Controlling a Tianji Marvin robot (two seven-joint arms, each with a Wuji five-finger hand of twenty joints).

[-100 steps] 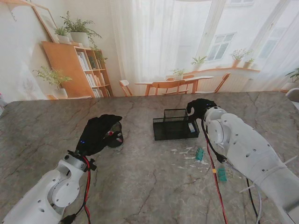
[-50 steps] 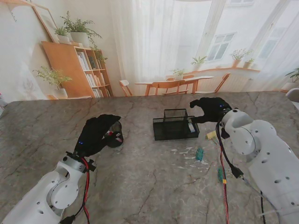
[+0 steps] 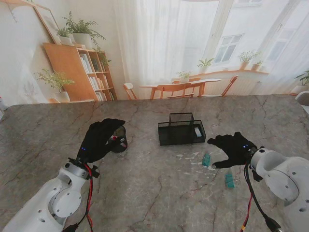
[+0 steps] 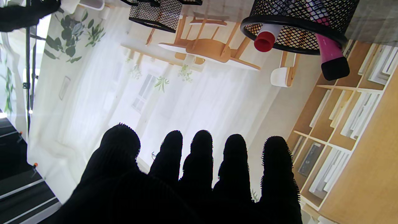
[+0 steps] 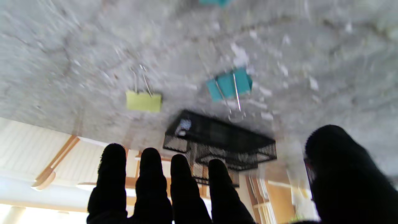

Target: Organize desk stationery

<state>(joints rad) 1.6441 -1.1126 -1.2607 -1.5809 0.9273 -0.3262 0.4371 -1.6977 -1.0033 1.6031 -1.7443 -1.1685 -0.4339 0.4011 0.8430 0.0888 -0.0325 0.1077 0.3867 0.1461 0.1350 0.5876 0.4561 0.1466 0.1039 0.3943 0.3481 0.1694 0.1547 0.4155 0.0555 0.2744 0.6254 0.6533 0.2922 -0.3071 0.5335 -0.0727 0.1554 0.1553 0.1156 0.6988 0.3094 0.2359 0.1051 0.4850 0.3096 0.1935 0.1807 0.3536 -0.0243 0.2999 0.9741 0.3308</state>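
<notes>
Since the right hand [image 3: 235, 149] hovers with its black-gloved fingers spread and nothing between them, the coming move looks like a pick from the scatter of clips beside it. Nearest to me lies a teal metal binder clip [image 3: 229, 181], just nearer than the hand. A second teal binder clip [image 3: 206, 160] lies just to the left of the fingertips, and in the right wrist view its wire handles run toward the tray, so its long axis points roughly away from me [image 5: 230, 84]. That view also shows a yellow binder clip [image 5: 143, 101] on the marble table [image 3: 145, 193], close by the fingers. Farther off stands the black wire-mesh desk tray [image 3: 181, 129], the likely destination. The right hand is much the nearer to all three clips.

The left hand [image 3: 101, 137] rests well apart, fingers loosely extended and holding nothing, beside a round black mesh pen cup [image 4: 295, 23] with markers in it.

Half a second ago the right hand was beside the tray; it has swung back toward me and over the clips. The left hand has not shifted.
</notes>
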